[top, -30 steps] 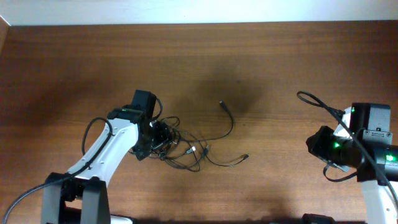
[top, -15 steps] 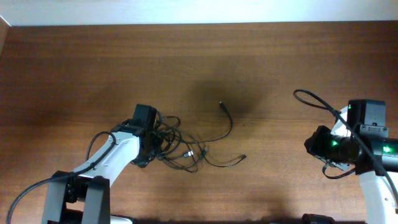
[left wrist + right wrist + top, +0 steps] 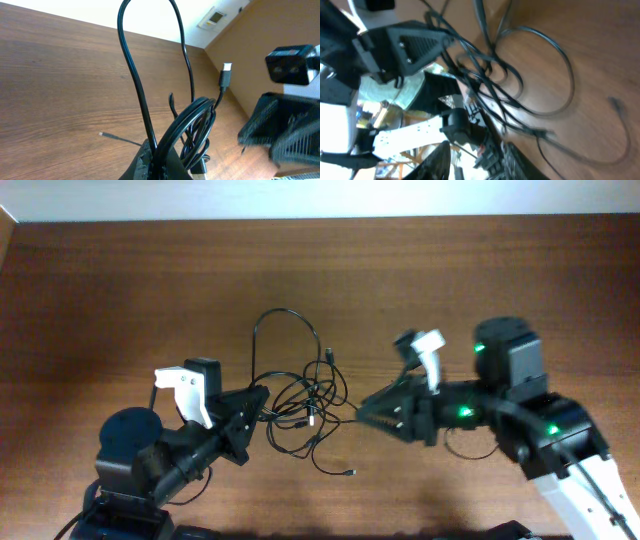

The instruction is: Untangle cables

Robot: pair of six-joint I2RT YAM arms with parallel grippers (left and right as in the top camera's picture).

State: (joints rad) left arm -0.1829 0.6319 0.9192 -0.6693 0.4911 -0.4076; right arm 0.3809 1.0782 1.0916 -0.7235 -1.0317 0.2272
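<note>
1. Brown wood-grain table (image 3: 120, 280) fills the overhead view, with a pale wall strip (image 3: 300, 198) along its far edge.
2. We see the cables (image 3: 300, 402) gathered in one tangled knot near the middle of the table, between the two grippers.
3. One tall loop (image 3: 285, 320) arches out of the knot toward the far edge. In the left wrist view the loop stands upright above the wood.
4. The left gripper (image 3: 258, 404) points toward the robot's right and sits at the left edge of the knot.
5. From the left wrist camera, several strands come bunched out from between the gripper's fingers (image 3: 142, 162). We read these jaws as closed tight on the cables.
6. A silvery plug (image 3: 226, 75) sits at the tip of a strand just right of the loop, held off the table.
7. A small plug (image 3: 350, 472) on a thin loose end hangs above the table on the robot's side of the knot, apart from it.
8. The right gripper (image 3: 365, 408) points toward the left one, its tip just beside the right edge of the knot.
9. The right wrist view is blurred. Its fingers (image 3: 509, 159) show at the bottom edge with strands running close by, but we cannot tell how wide the jaws stand or whether they hold a strand.
</note>
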